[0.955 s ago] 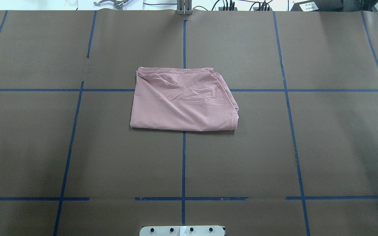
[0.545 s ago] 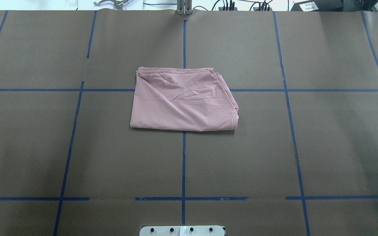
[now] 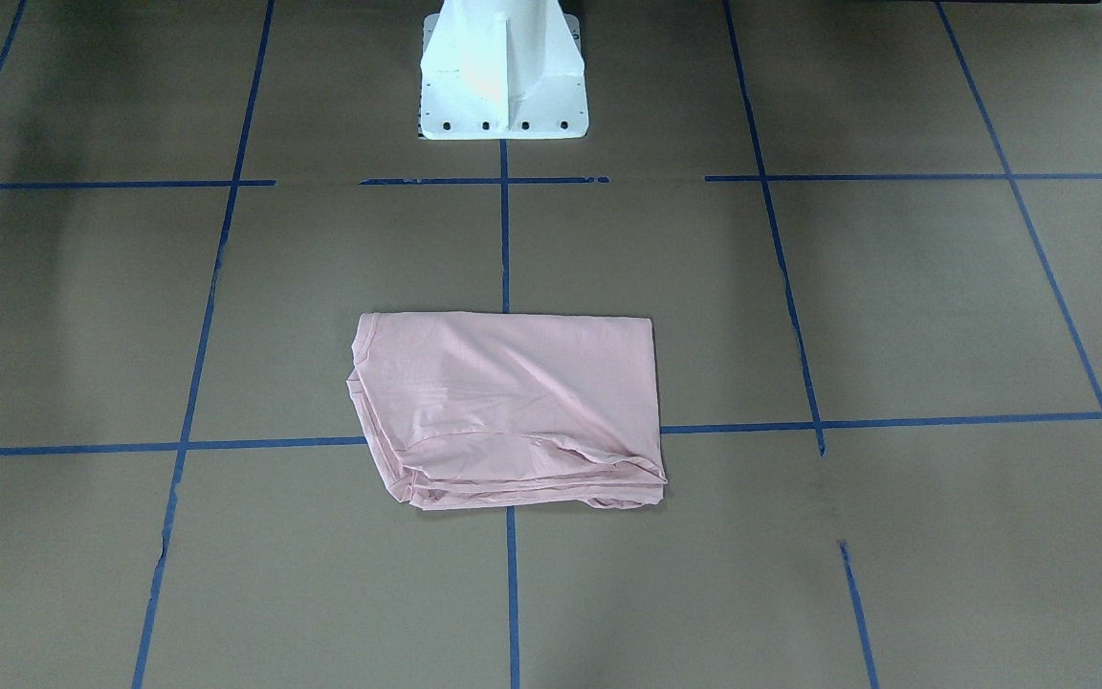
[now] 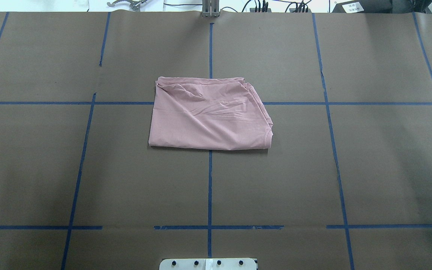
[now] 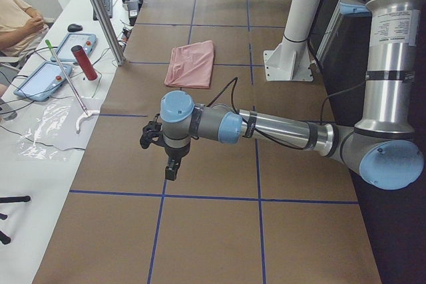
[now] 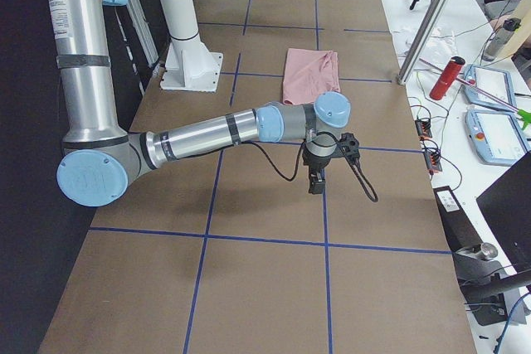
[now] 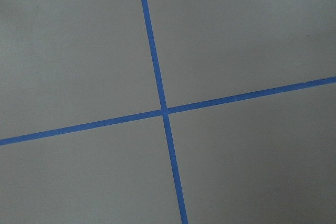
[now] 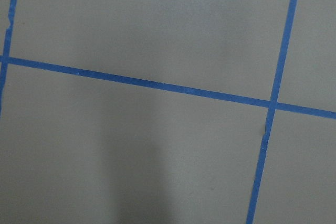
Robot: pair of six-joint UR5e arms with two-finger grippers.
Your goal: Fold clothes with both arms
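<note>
The clothes are one light pink T-shirt (image 4: 208,116), folded into a rough rectangle on the brown table's middle, with layered edges at its far side (image 3: 508,402). No print or collar shows. Both arms hang away from it, above bare table. The left arm (image 5: 279,128) reaches out at the near end in the exterior left view, its black left gripper (image 5: 170,172) pointing down. The right arm (image 6: 207,134) does the same in the exterior right view, with the right gripper (image 6: 315,188) pointing down. I cannot tell whether either gripper is open or shut. Both wrist views show only brown paper and blue tape.
The white pedestal (image 3: 501,77) stands at the robot's side of the table. Blue tape lines mark a grid on the brown paper. Beyond the far edge, a bench holds tablets, cables and a red cylinder (image 5: 84,62). A person (image 5: 16,21) sits there.
</note>
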